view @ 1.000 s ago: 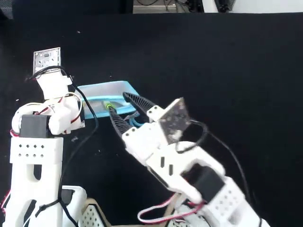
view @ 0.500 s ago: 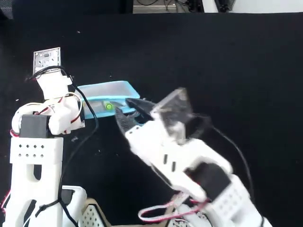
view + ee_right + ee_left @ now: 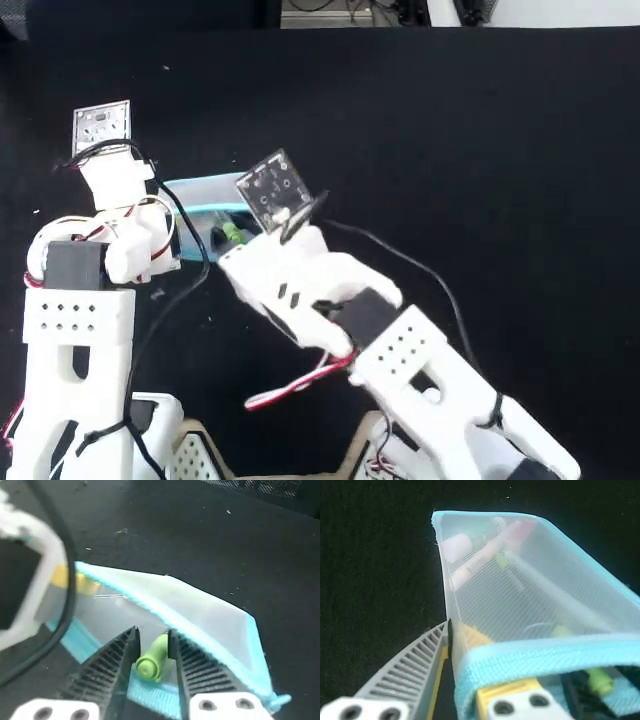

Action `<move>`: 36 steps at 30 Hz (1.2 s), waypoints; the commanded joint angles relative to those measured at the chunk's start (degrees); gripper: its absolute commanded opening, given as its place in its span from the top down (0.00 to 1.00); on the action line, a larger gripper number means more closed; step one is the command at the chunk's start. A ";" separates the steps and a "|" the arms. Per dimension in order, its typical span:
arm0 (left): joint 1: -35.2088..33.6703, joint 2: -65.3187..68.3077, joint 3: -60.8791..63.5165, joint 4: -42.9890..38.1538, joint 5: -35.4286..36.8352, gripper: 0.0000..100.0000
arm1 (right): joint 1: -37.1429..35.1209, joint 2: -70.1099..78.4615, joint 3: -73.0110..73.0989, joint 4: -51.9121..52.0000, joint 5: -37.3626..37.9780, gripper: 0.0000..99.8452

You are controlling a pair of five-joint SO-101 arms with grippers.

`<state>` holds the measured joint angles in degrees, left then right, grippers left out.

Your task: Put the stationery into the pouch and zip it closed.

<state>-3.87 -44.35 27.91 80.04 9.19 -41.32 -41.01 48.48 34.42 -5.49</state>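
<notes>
the pouch (image 3: 205,190) is held up over the black table (image 3: 480,150), left of centre and just right of the left arm (image 3: 75,300), with its mouth open. the left gripper (image 3: 456,630) is clamped on the pouch's blue-trimmed edge, one finger outside the mesh wall and one inside. pens (image 3: 480,555) show through the mesh at the end away from this gripper. the right gripper (image 3: 153,636) is at the open mouth. its black fingers are closed on a green marker (image 3: 150,662), one finger on each side. the marker lies between the two blue zip edges.
</notes>
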 commanded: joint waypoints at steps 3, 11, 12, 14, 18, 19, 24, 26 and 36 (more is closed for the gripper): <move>-0.13 -0.18 -0.48 -0.09 -0.35 0.97 | 5.71 -0.75 -7.25 6.42 0.09 0.89; -0.13 -0.18 -0.57 -0.09 -0.35 0.97 | 5.89 -5.93 -15.25 19.08 0.18 0.89; -0.13 -0.18 -0.57 -0.09 -0.35 0.97 | 5.80 -5.85 -15.16 19.52 0.09 0.89; -0.13 -0.18 -0.57 -0.09 -0.35 0.97 | 5.80 -5.85 -14.37 19.25 0.09 0.89; -0.13 -0.18 -0.57 -0.09 -0.35 0.97 | 5.80 -5.85 -12.70 18.20 0.26 0.89; -0.13 -0.18 -0.57 -0.09 -0.35 0.97 | 5.80 -5.85 -11.91 17.41 0.26 0.89; -0.13 -0.18 -0.66 -0.09 -0.35 0.97 | 6.07 -5.85 -4.44 9.58 0.44 0.89; -0.13 -0.18 -0.66 -0.09 -0.35 0.97 | 6.07 -5.85 -1.36 6.24 0.44 0.89; -0.13 -0.18 -0.57 -0.09 -0.35 0.97 | 10.99 -5.85 -22.46 27.34 0.18 0.89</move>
<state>-3.78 -44.26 27.91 79.78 9.19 -34.55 -45.85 36.62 53.49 -5.49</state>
